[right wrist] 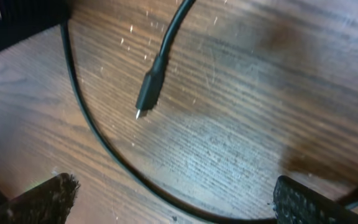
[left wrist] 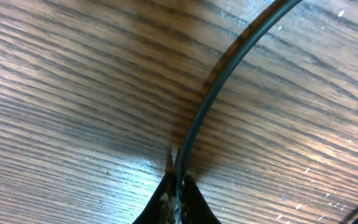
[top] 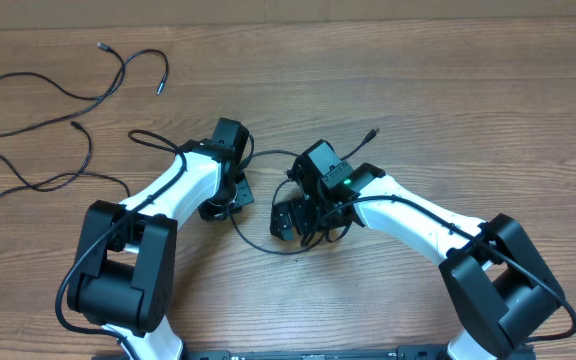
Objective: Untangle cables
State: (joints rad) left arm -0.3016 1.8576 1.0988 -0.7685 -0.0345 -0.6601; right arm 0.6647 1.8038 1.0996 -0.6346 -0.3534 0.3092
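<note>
A thin black cable (top: 251, 240) curves on the wooden table between my two grippers. My left gripper (top: 226, 203) is shut on it; in the left wrist view the fingertips (left wrist: 178, 190) pinch the cable (left wrist: 211, 93), which arcs away to the upper right. My right gripper (top: 293, 222) is open, low over the table. In the right wrist view its fingers (right wrist: 173, 205) straddle a loop of cable (right wrist: 104, 140) without touching it. A black plug with a whitish tip (right wrist: 148, 93) lies just beyond. Another plug end (top: 372, 132) lies behind the right arm.
Two separate thin black cables lie at the far left: one looping near the back edge (top: 118, 80), one below it (top: 89, 150) running off the left side. The arms' own thicker cables hang along both arms.
</note>
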